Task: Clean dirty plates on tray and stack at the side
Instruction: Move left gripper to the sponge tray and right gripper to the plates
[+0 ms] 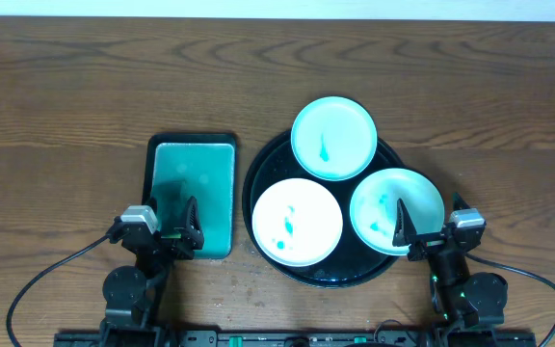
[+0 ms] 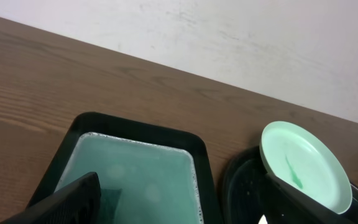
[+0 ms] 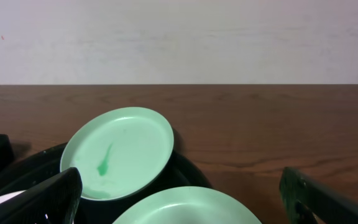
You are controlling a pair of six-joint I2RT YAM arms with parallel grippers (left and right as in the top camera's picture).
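Observation:
Three small plates with teal smears lie on the round black tray (image 1: 258, 178): one at the back (image 1: 333, 138), one at the front left (image 1: 297, 223), one at the front right (image 1: 396, 210). My left gripper (image 1: 173, 220) is open and empty over the near end of the rectangular tray. My right gripper (image 1: 426, 224) is open and empty at the near right edge of the round tray, above the front-right plate's rim. The right wrist view shows the back plate (image 3: 118, 152) and the front-right plate (image 3: 191, 208) between the fingers. The left wrist view shows the back plate (image 2: 303, 165).
A smaller rectangular black-rimmed tray (image 1: 193, 141) with a teal pad (image 1: 194, 188) sits left of the round tray; it also shows in the left wrist view (image 2: 135, 127). Bare wood tabletop (image 1: 85, 87) stretches to the back, far left and right.

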